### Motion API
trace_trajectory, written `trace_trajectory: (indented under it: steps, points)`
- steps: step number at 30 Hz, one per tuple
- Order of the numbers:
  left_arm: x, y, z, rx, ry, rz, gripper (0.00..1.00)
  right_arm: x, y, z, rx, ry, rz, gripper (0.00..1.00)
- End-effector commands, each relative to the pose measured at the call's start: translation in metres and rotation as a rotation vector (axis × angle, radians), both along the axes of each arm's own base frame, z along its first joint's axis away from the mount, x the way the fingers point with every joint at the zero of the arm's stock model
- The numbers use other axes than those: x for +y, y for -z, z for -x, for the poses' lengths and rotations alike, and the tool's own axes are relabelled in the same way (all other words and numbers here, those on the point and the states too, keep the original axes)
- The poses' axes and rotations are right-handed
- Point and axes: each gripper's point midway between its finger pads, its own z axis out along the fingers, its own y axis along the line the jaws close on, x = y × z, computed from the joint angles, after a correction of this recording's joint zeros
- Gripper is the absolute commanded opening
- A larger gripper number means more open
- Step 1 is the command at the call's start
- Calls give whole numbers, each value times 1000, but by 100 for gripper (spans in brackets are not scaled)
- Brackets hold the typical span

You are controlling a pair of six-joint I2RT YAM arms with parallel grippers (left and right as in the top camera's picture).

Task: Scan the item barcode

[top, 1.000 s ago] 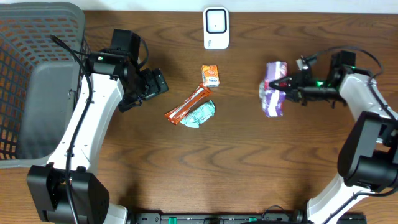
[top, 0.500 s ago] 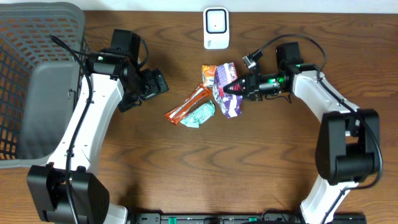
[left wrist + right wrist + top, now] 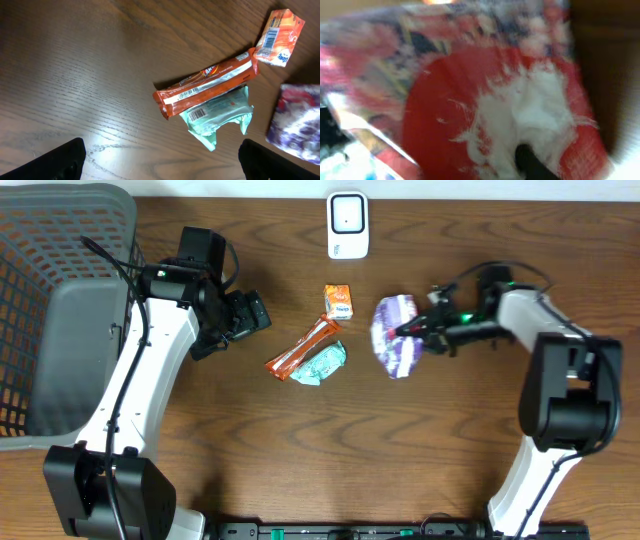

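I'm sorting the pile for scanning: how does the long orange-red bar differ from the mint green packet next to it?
The orange-red bar is long, slim and smooth; the mint green packet is shorter, wider and crumpled. The bar lies on top where they meet, its lower edge overlapping the packet's upper side. Both rest on the table with a barcode facing up.

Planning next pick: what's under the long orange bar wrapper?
A mint-green packet lies partly under the orange bar, barcode label showing. Its top edge is covered; elsewhere just table.
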Motion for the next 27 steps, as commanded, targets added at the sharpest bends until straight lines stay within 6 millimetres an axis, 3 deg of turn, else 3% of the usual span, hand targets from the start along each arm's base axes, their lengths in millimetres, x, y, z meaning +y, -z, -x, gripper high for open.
trace_trajectory:
  steps: [1, 4, 7, 10, 23, 27]
  points:
    - [2, -1, -2, -2, 2, -12, 98, -59, -14, -19, -125, -24, 374, 46]
    - [2, -1, -2, -2, 2, -12, 98, -91, -34, -20, -123, -55, 585, 72]
    - [2, -1, -2, -2, 2, -11, 98, -111, -57, -20, -128, -87, 718, 78]
    - [2, -1, -2, -2, 2, -12, 98, -111, -70, -21, -147, -103, 721, 81]
    - [2, -1, -2, -2, 2, -11, 98, -90, -65, -11, -178, -233, 713, 80]
    - [2, -1, -2, -2, 2, -11, 98, -91, -60, -13, -175, -257, 801, 67]
